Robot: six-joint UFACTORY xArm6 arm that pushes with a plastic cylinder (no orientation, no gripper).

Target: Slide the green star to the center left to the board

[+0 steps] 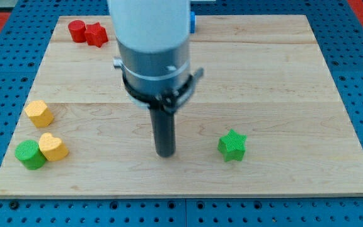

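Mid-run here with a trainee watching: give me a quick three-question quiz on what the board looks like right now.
1. True or false: my tip is touching the green star.
2. Which block touches the green cylinder? A) a red block B) the yellow heart C) the green star
3. Fill in: the two red blocks sit at the view's top ____ corner of the board.

Key: 1 false, the tip stands apart, on the star's left in the view. 2 B. 3 left.
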